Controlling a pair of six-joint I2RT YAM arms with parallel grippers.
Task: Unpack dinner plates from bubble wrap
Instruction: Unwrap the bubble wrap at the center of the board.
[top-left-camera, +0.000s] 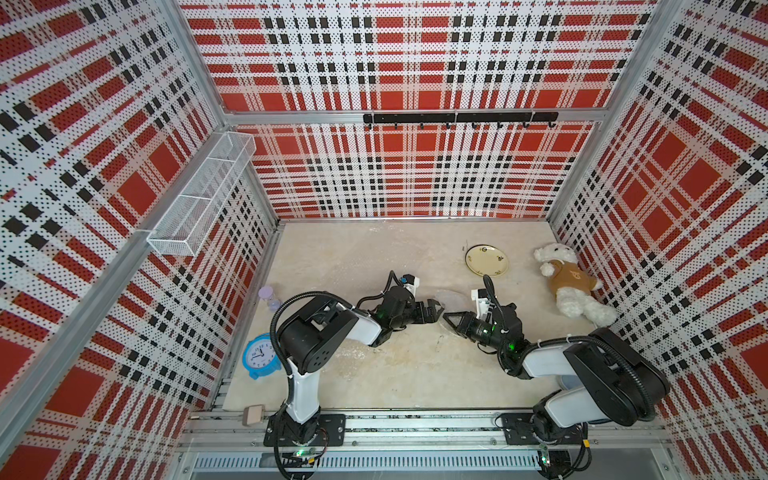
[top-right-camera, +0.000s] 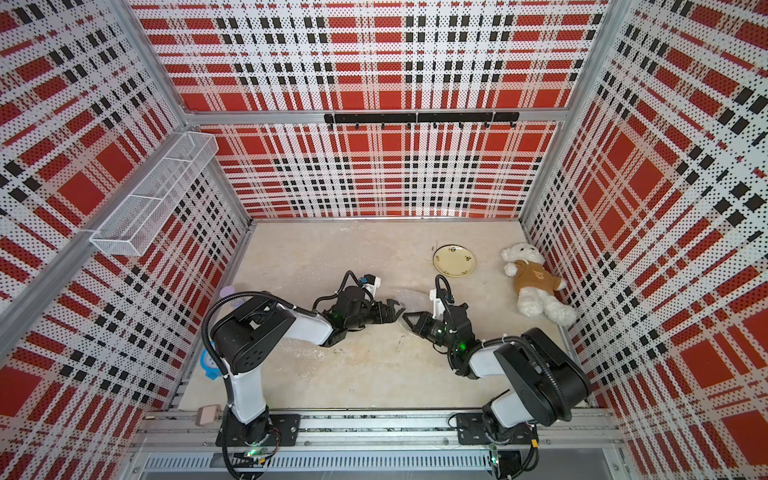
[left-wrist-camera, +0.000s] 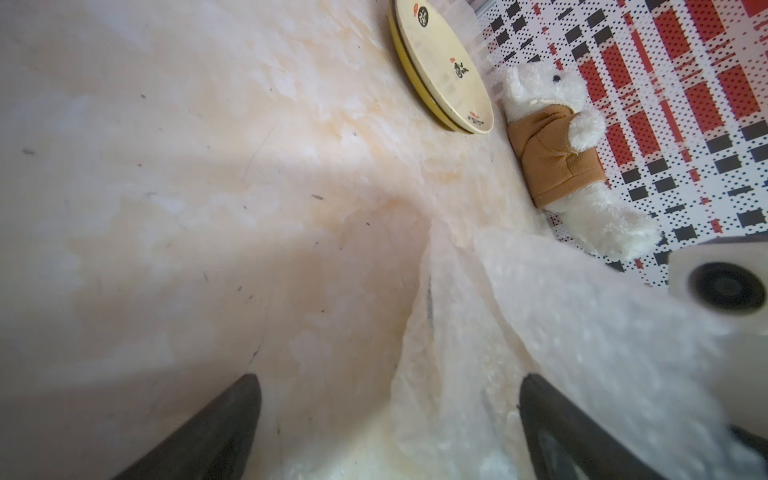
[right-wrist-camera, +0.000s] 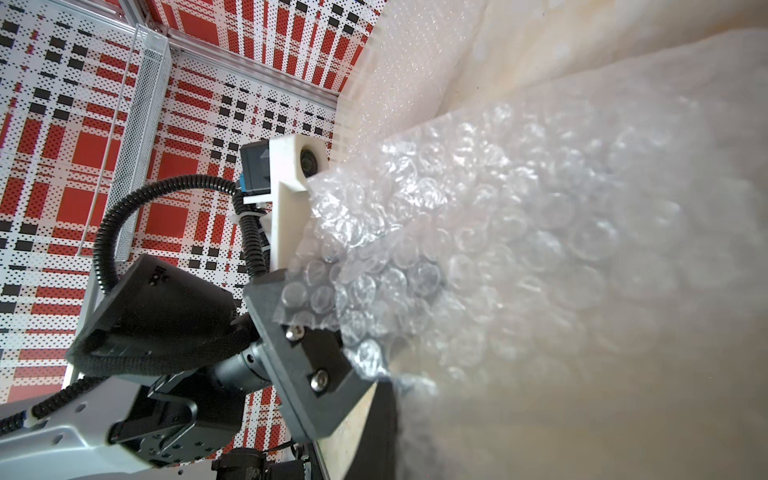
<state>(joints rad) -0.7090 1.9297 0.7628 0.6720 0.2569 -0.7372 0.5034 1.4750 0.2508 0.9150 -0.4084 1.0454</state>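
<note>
One cream dinner plate (top-left-camera: 486, 260) (top-right-camera: 454, 260) (left-wrist-camera: 440, 62) with small dark motifs lies bare at the back right. At mid-table a crumpled sheet of clear bubble wrap (top-left-camera: 451, 297) (top-right-camera: 411, 297) is tented up between my two grippers. My left gripper (top-left-camera: 436, 309) (top-right-camera: 397, 309) (left-wrist-camera: 388, 415) is open, and a fold of the wrap (left-wrist-camera: 540, 324) lies between its dark fingers (left-wrist-camera: 224, 428). My right gripper (top-left-camera: 446, 318) (top-right-camera: 407, 318) (right-wrist-camera: 395, 395) is shut on the bubble wrap (right-wrist-camera: 498, 249), which hides most of its jaws. Whatever is inside the wrap is hidden.
A white teddy bear (top-left-camera: 569, 282) (left-wrist-camera: 557, 153) in a brown shirt lies by the right wall. A lilac hourglass (top-left-camera: 268, 297) and a blue alarm clock (top-left-camera: 259, 355) stand at the left edge. More flat bubble wrap (top-left-camera: 353, 353) lies under the left arm. A mesh basket (top-left-camera: 199, 199) hangs on the left wall.
</note>
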